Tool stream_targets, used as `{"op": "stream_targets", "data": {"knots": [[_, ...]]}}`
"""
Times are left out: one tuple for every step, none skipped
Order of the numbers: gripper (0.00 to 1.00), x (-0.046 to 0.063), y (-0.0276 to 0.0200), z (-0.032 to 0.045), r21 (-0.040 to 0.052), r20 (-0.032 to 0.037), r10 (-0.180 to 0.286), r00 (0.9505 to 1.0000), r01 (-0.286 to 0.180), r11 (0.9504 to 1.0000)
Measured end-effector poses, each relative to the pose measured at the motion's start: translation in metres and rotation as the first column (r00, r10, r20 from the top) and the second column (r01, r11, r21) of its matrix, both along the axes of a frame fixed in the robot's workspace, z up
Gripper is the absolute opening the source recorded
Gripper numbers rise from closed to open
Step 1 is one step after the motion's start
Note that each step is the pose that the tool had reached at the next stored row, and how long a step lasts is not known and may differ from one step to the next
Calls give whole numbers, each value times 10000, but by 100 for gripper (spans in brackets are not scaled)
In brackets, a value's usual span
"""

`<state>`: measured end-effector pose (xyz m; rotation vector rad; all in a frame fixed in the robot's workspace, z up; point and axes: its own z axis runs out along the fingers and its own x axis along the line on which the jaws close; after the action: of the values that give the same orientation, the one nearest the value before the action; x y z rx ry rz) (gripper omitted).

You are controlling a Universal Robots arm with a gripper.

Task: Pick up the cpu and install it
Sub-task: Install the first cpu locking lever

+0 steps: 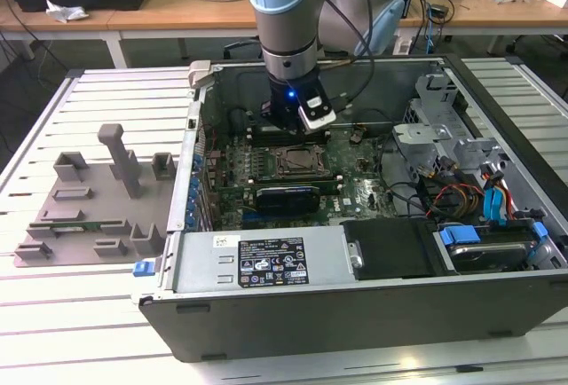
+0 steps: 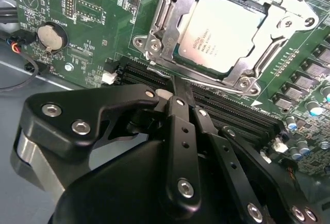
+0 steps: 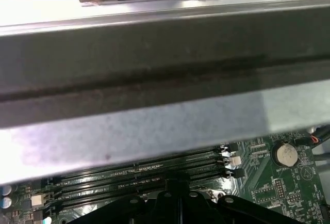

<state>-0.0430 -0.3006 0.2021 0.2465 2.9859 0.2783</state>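
The cpu (image 2: 221,30), a flat square chip with a pale silver top, lies in the metal-framed socket (image 2: 154,33) on the green motherboard (image 2: 98,7). In the exterior view the socket (image 1: 293,161) sits mid-board inside the open computer case (image 1: 355,314). My gripper (image 2: 176,82) is shut with nothing between its black fingers. Its tips point down at the socket frame's edge, beside the thin metal lever and over the memory slots (image 2: 227,108). The exterior view shows the gripper (image 1: 286,128) just behind the socket, low in the case. In the first wrist view the gripper (image 3: 178,185) hangs over the memory slots (image 3: 144,175).
A grey moulded tray (image 1: 89,199) with upright posts lies on the slatted table at the exterior view's left. Inside the case are a power supply (image 1: 266,261), a drive cage (image 1: 444,128) and coloured cables (image 1: 479,199). The case wall (image 3: 154,79) stands close behind the gripper. A coin battery (image 2: 51,37) sits on the board.
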Motion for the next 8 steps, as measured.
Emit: {"op": "stream_targets", "data": {"knots": [[11,0,-1,-6,0,6,0,10000,0,10000],[11,0,-2,-11,0,11,0,10000,0,10000],[11,-1,-4,-17,-1,16,-2,10000,2,10000],[11,-2,-7,-21,-3,18,-2,10000,2,10000],[11,-1,-9,-29,0,24,-1,10000,1,10000],[11,-1,-11,-33,1,27,-1,10000,1,10000],[11,-1,-13,-37,0,28,-2,10000,2,10000],[11,0,-13,-38,1,29,-1,10000,1,10000]]}}
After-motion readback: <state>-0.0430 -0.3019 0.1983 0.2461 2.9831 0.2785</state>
